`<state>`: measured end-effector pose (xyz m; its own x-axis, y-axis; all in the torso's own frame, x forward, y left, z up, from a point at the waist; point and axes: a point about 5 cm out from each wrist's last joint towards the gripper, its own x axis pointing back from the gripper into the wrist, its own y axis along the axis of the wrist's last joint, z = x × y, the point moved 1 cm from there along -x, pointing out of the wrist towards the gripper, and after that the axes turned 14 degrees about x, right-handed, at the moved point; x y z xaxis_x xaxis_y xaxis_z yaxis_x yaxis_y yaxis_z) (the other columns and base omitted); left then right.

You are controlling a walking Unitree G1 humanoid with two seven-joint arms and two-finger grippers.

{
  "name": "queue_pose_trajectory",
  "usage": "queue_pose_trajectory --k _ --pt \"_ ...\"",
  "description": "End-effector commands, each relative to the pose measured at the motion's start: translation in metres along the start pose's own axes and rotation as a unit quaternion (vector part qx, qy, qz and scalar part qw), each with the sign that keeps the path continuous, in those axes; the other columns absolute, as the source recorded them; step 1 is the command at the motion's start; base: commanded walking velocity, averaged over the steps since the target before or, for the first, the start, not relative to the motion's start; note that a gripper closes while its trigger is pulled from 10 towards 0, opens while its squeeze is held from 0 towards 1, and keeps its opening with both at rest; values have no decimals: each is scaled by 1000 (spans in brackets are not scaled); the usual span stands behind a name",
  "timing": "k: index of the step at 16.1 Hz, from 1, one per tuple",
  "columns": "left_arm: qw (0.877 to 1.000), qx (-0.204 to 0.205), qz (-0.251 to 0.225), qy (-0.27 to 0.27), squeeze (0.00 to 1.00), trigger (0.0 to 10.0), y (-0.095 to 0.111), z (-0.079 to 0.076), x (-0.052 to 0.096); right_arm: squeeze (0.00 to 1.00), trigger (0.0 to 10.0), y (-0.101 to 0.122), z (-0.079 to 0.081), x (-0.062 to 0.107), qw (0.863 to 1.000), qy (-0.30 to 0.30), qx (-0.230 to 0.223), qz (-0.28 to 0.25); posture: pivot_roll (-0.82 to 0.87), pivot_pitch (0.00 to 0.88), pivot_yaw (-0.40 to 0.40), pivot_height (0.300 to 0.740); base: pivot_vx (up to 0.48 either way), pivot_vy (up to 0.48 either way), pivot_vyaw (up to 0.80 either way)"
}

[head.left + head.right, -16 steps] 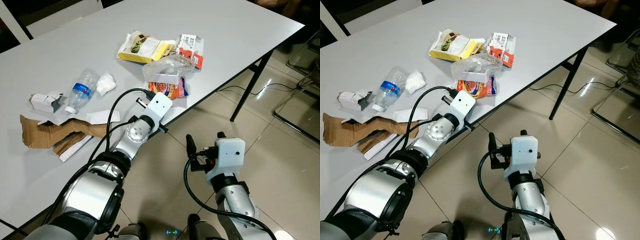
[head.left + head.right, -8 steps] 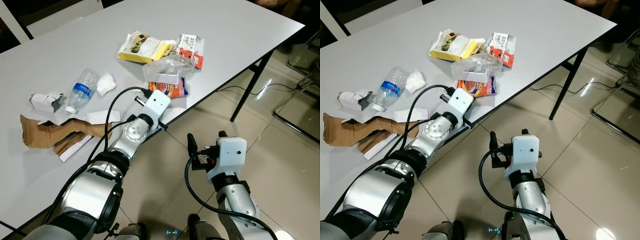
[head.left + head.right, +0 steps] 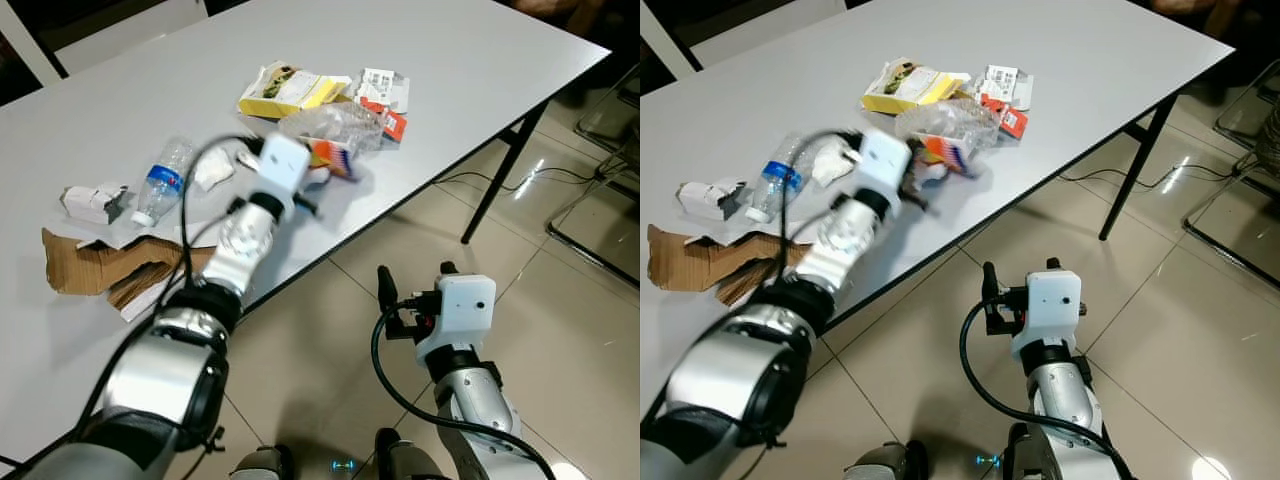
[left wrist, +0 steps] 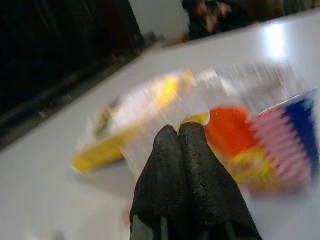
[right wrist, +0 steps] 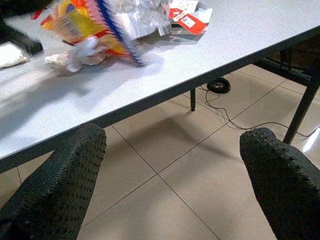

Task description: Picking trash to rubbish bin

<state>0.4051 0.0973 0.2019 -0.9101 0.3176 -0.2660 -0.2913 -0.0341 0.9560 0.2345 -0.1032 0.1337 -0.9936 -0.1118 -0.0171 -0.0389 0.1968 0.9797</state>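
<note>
Litter is scattered over the grey worktop (image 3: 470, 60): a yellow carton (image 3: 290, 90) lies farthest back, a white-and-red packet (image 3: 385, 92) beside it, and a crumpled clear plastic bag (image 3: 335, 122) in front of both. An orange snack wrapper (image 3: 335, 158) with blue and white stripes hangs tilted just above the worktop, next to the plastic bag. To the robot's left lie a white tissue wad (image 3: 212, 172), a clear water bottle (image 3: 162, 180) with a blue label, a small torn white box (image 3: 92, 202) and a flattened piece of brown cardboard (image 3: 95, 265). The print on the packets is too small or blurred to read. The left arm reaches over the worktop, blurred, and the left claw (image 4: 181, 150) has its two black fingers pressed together on the snack wrapper, lifting it. The right claw (image 5: 175, 165) hangs beside the worktop's edge over the tiled floor (image 3: 560, 290), its fingers spread wide and holding nothing. A black cable (image 5: 220, 86) lies on the floor by a worktop leg (image 3: 500, 170).
</note>
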Motion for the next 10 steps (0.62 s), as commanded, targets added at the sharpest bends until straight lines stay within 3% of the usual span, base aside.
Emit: queue_pose_trajectory --k 1,10 --pt "999 0 -35 6 0 0 17 9 -5 0 10000 -2 1 0 1000 -3 1 3 67 197 101 740 0 0 0" --pt "992 -2 -123 35 0 0 72 42 -11 0 10000 -3 0 -8 1000 2 3 -4 115 184 97 740 0 0 0"
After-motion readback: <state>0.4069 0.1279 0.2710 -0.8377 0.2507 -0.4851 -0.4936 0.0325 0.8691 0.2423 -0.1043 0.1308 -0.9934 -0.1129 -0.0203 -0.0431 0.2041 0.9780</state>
